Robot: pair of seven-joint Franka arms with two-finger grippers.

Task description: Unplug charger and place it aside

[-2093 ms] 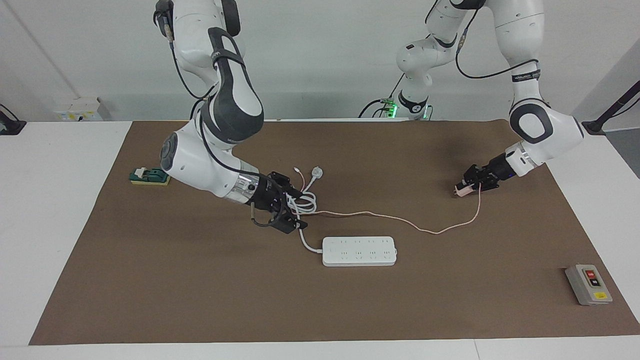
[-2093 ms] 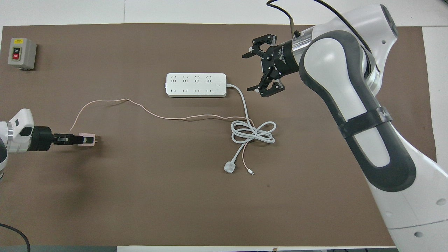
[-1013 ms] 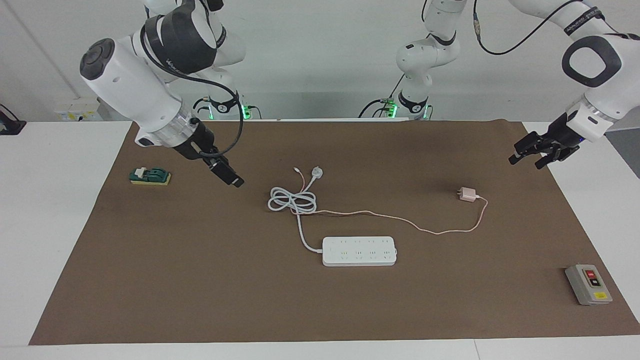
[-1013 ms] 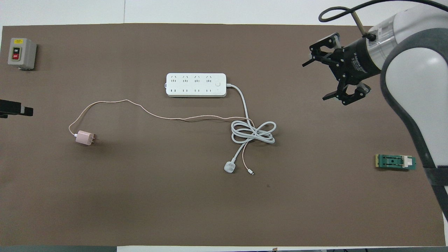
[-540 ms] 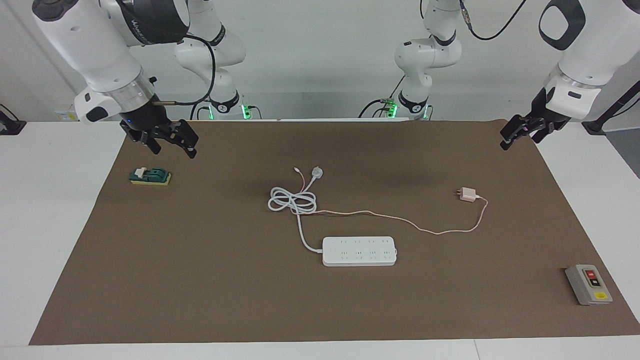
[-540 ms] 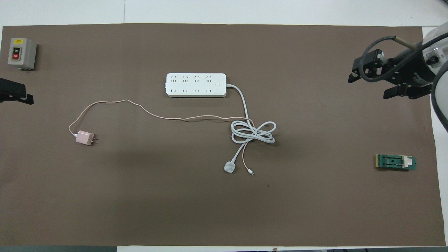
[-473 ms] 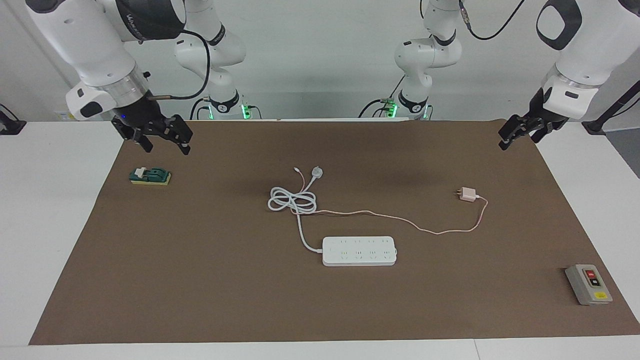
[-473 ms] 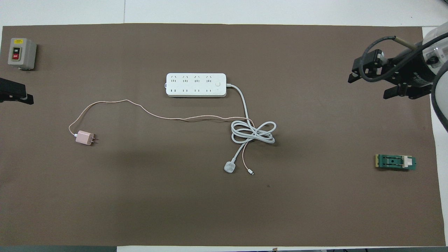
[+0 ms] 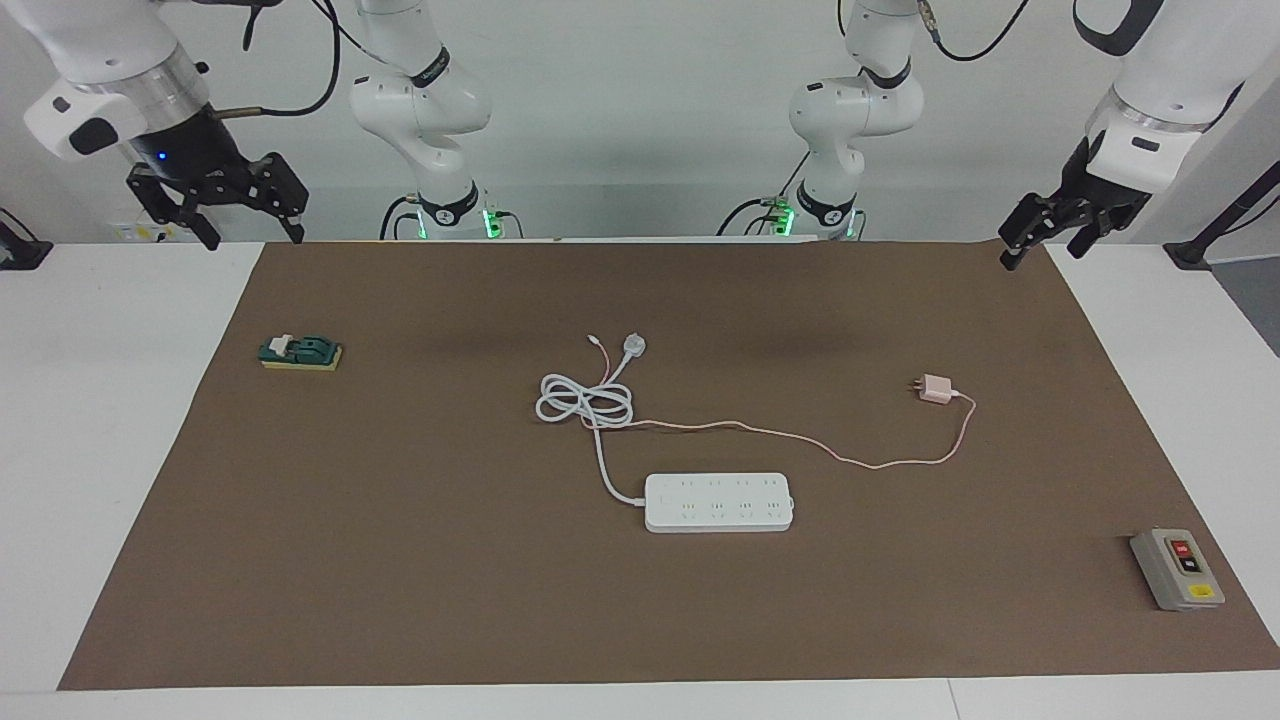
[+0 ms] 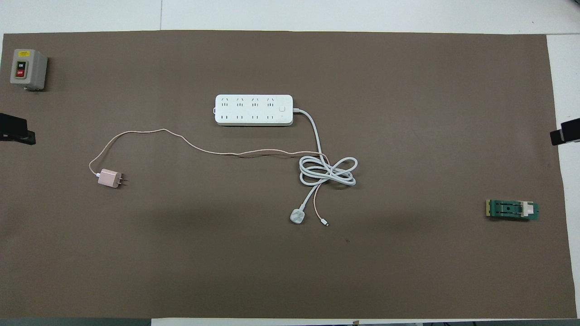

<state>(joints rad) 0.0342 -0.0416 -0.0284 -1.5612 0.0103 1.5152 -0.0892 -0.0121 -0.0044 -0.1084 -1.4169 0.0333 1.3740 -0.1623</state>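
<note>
The pale pink charger (image 9: 936, 389) lies on the brown mat toward the left arm's end, nearer to the robots than the white power strip (image 9: 718, 502). Its prongs are bare and in no socket. Its thin pink cable (image 9: 870, 464) runs to the coiled white cord (image 9: 585, 400). In the overhead view the charger (image 10: 109, 178) lies apart from the strip (image 10: 253, 110). My left gripper (image 9: 1045, 238) is open and empty, raised over the mat's edge. My right gripper (image 9: 250, 212) is open and empty, raised over the white table. Only their tips show overhead, the left gripper (image 10: 16, 130) and the right gripper (image 10: 564, 134).
A round white plug (image 9: 633, 346) ends the strip's cord, nearer to the robots than the coil. A green switch block (image 9: 300, 352) lies at the right arm's end. A grey on-off box (image 9: 1177, 569) stands at the left arm's end, farther from the robots than the charger.
The left gripper let go of the charger, which now rests on the mat, and rose away to its end. The right gripper lifted from beside the coiled cord and withdrew to its end.
</note>
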